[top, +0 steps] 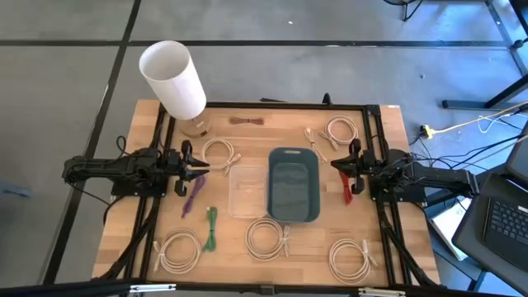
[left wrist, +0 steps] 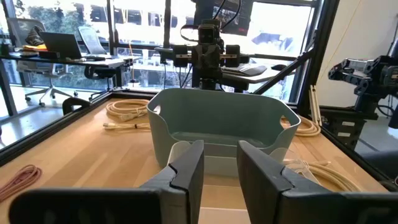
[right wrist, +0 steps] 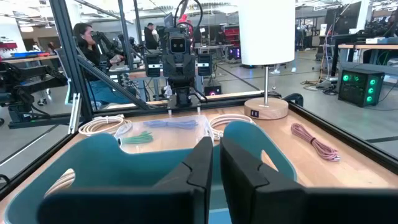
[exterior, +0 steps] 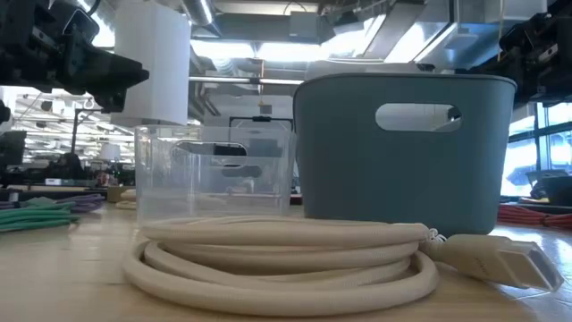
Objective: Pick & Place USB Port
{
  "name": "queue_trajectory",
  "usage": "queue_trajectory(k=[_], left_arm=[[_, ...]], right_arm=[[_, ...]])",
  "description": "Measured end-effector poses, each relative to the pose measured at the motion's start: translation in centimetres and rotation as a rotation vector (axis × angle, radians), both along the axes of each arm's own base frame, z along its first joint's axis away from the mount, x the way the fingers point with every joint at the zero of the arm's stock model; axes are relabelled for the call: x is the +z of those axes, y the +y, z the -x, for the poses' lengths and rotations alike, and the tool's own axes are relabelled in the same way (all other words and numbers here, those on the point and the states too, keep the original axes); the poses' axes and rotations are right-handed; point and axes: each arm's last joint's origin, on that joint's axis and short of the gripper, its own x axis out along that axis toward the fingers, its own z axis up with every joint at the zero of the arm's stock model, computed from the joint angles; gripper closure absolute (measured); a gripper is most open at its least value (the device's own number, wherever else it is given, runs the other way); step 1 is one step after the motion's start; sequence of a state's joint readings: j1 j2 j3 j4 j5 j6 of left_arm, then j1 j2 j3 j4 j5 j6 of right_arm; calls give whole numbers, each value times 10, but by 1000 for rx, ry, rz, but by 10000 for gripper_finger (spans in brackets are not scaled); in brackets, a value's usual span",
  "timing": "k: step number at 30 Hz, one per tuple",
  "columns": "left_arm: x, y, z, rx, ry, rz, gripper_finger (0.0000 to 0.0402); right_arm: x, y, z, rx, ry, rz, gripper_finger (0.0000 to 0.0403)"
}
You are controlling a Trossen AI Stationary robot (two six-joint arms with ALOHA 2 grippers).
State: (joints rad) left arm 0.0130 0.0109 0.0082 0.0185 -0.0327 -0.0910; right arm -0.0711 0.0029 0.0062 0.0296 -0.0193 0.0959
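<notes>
A blue-grey bin (top: 293,186) stands mid-table beside a clear plastic box (top: 246,191) on its left. Several coiled cream USB cables lie around them; the nearest coil (exterior: 286,264) rests flat at the near edge, its plug (exterior: 500,259) on the wood. Purple (top: 195,191), green (top: 211,227) and red (top: 347,188) cables also lie on the table. My left gripper (top: 198,165) (left wrist: 221,149) hovers open left of the clear box. My right gripper (top: 337,163) (right wrist: 216,146) hovers shut right of the bin. Neither holds anything.
A white lamp (top: 173,78) on a wooden base stands at the far left corner. A pinkish cable (top: 246,121) lies by the far edge. A black frame (top: 375,132) rims the table. People (right wrist: 84,37) are in the room beyond it.
</notes>
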Motion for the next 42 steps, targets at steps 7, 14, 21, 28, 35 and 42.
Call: queue_trajectory(k=[7, 14, 21, 28, 35, 42], left_arm=[[0, 0, 0, 0, -1, 0, 313], [0, 0, 0, 0, 0, 0, 313], [0, 0, 0, 0, 0, 0, 313], [0, 1, 0, 49, -3, -3, 313], [7, 4, 1, 123, -80, 73, 313], [31, 13, 9, 406, -398, 304, 307]], right_arm=[[0, 0, 0, 0, 0, 0, 368], [0, 0, 0, 0, 0, 0, 368], [0, 0, 0, 0, 0, 0, 368], [0, 0, 0, 0, -1, -1, 368], [7, 0, 0, -3, -75, -61, 368], [26, -7, 6, -173, -339, -370, 368]])
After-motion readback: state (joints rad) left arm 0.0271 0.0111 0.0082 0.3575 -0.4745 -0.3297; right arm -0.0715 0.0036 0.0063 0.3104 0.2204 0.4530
